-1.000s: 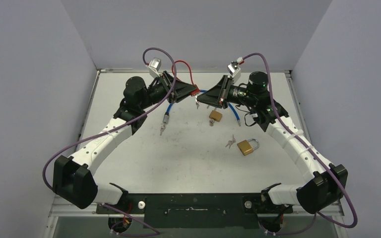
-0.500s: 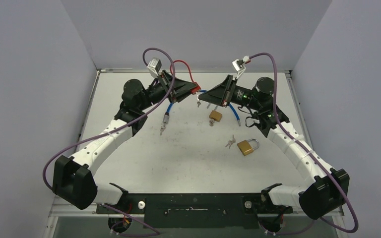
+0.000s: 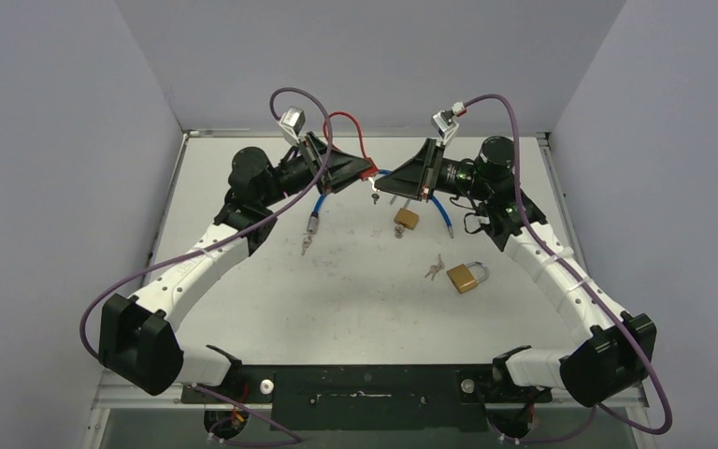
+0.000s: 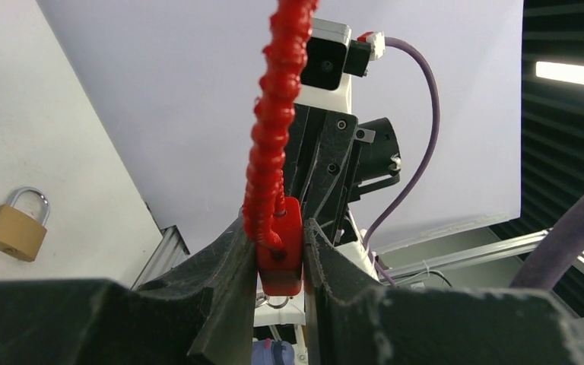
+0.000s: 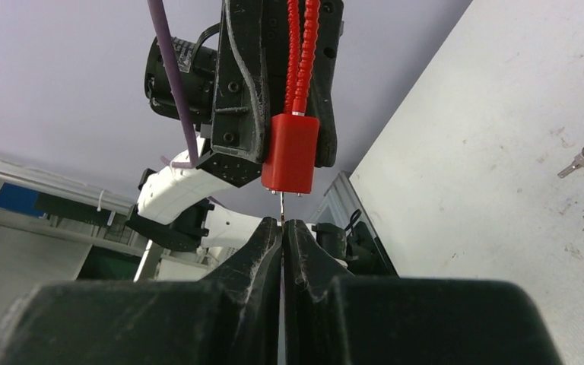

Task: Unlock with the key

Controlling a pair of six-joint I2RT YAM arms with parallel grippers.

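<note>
One red lock (image 4: 280, 262) aloft, one key (image 5: 281, 207) at its base.
Top view: the left gripper (image 3: 365, 174) and right gripper (image 3: 377, 187) are raised tip to tip over the table (image 3: 271, 299), arms stretched forward; two padlocks are counted, a small brass padlock (image 3: 406, 219) and a larger brass padlock (image 3: 466, 277). Left wrist: the red lock is clamped between the left jaws. Right wrist: the key is pinched by the closed right jaws, meeting the lock's underside.

On the white table (image 3: 355, 309) a brass padlock (image 3: 466, 277) lies toward the right edge, keys (image 3: 435, 269) just beside it. Nearer the far edge lie a smaller brass padlock (image 3: 406, 219) and a blue cable lock (image 3: 315, 213) with its key (image 3: 305, 246).
</note>
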